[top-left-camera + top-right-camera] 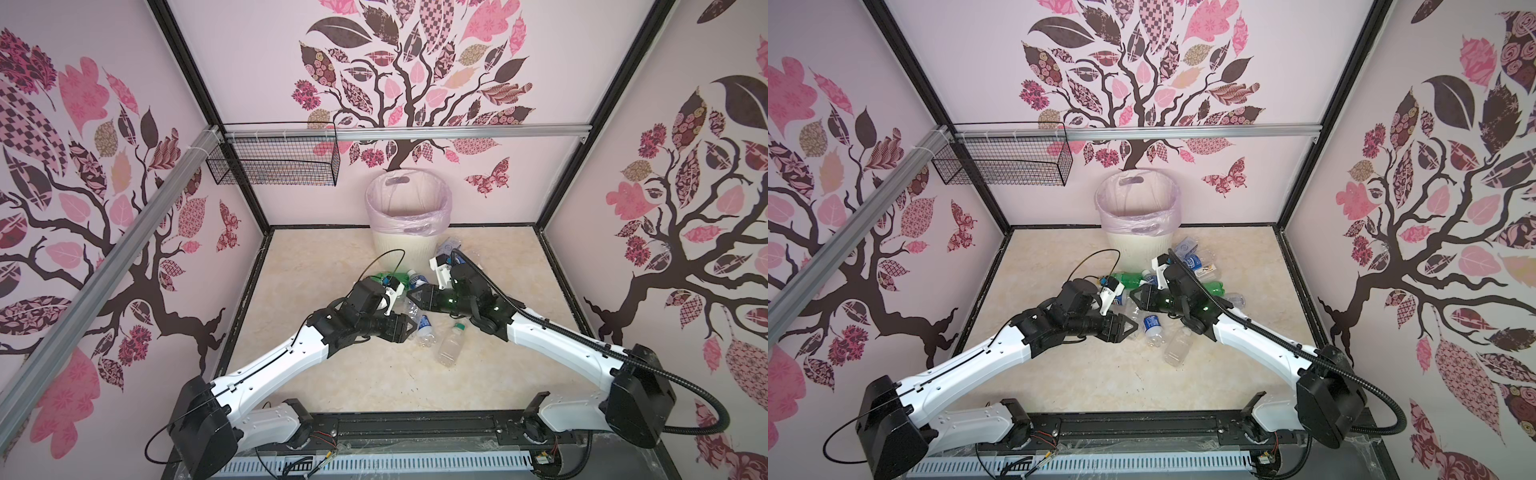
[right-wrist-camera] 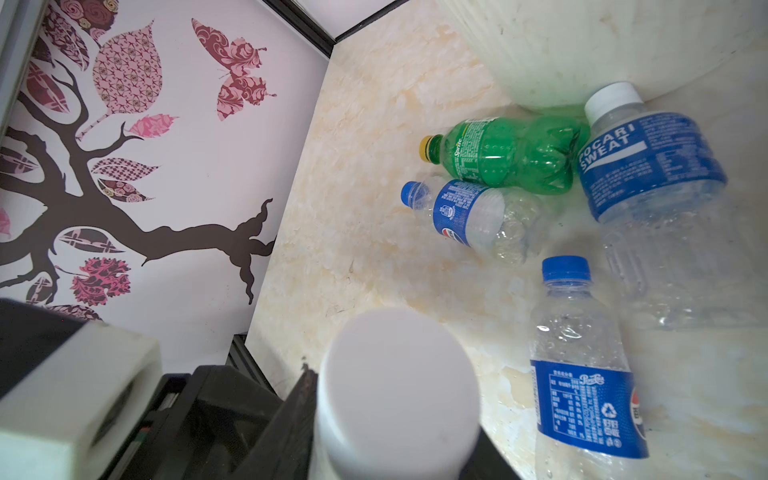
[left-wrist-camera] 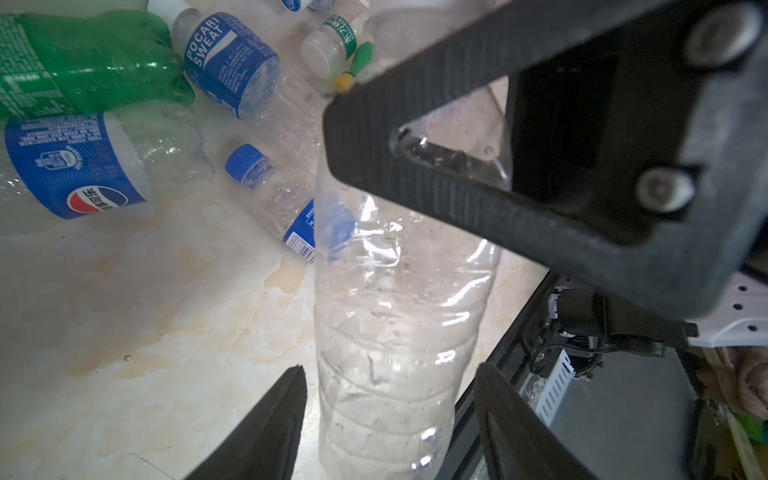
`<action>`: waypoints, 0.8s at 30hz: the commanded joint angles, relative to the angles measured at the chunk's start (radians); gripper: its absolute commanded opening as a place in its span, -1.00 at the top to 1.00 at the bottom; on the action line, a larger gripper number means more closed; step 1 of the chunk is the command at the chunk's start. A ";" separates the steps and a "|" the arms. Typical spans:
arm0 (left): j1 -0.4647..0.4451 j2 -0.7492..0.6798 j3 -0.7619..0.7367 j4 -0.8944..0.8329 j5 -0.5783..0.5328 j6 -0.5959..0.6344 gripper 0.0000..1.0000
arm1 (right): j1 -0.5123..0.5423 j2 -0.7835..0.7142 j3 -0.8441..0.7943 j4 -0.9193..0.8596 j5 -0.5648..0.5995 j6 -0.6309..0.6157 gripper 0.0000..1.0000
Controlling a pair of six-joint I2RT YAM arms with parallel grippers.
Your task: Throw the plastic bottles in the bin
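Marbled counter (image 1: 353, 374): 2 arms (image 1: 282, 353) stretch inward, tips meeting; right pincer (image 1: 415, 296) clamps the clear bottle (image 3: 395, 332) by its cap end, left pincer (image 3: 390, 368) parted around its body.

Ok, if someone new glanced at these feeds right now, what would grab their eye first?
Probably the handover in the middle: the right hand seems clamped near the white-capped end of a clear bottle, while the left hand stands open around its body. Next come the loud pink-and-brown tree decals all around, then the plastic bottles strewn before the bin at the back.
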State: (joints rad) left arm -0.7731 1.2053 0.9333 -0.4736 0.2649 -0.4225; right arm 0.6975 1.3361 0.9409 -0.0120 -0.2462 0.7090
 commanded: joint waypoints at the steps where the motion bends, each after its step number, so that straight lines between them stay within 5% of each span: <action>1: -0.003 -0.022 0.031 -0.018 -0.044 0.008 -0.53 | -0.016 0.004 0.027 -0.033 0.025 -0.040 0.17; 8: 0.010 -0.070 0.048 -0.062 -0.101 0.025 -0.94 | -0.084 0.024 0.090 -0.085 0.013 -0.087 0.20; 24: 0.046 -0.066 0.199 -0.173 -0.126 0.114 -0.94 | -0.109 0.107 0.393 -0.260 0.119 -0.257 0.24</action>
State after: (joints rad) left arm -0.7341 1.1423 1.0653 -0.6193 0.1596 -0.3523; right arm 0.5964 1.4208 1.2419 -0.2192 -0.1669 0.5102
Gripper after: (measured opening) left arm 0.972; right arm 0.386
